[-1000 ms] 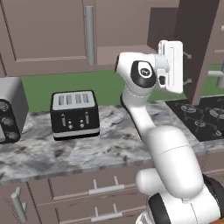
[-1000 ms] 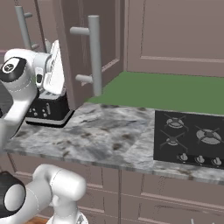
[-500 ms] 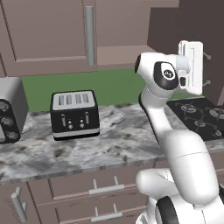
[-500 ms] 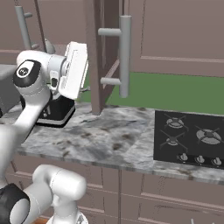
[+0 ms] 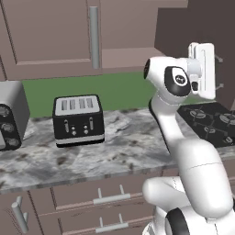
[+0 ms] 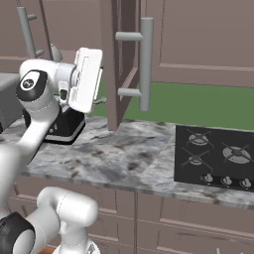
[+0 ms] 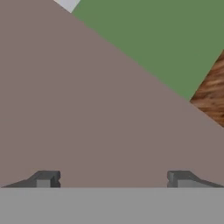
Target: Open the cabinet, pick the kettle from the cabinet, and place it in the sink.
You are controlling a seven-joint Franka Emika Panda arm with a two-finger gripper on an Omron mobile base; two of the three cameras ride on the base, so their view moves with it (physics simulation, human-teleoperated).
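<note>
The cabinet's right door (image 6: 118,59) stands swung out, edge-on in the right base view, with its grey bar handle (image 6: 145,63) facing the stove. From the left base view this door (image 5: 197,27) is a dark panel behind my hand. My gripper (image 6: 103,88) (image 5: 219,72) is open and held close against the door's inner face. In the hand view that mauve face (image 7: 87,109) lies just past my gripper (image 7: 113,179), with nothing between the fingers. A small pale rounded shape (image 6: 54,51) low in the open cabinet may be the kettle; I cannot tell. The sink is out of view.
The left cabinet door (image 5: 50,32) is closed, with its handle (image 5: 94,36) upright. A black toaster (image 5: 77,120) and a grey appliance (image 5: 9,117) stand on the marbled counter (image 5: 114,147). A black stovetop (image 6: 216,154) lies at the right. Drawers (image 5: 108,199) run below.
My hand has swung to the right and the right cabinet door has swung further open with it. The fingers have stayed open.
</note>
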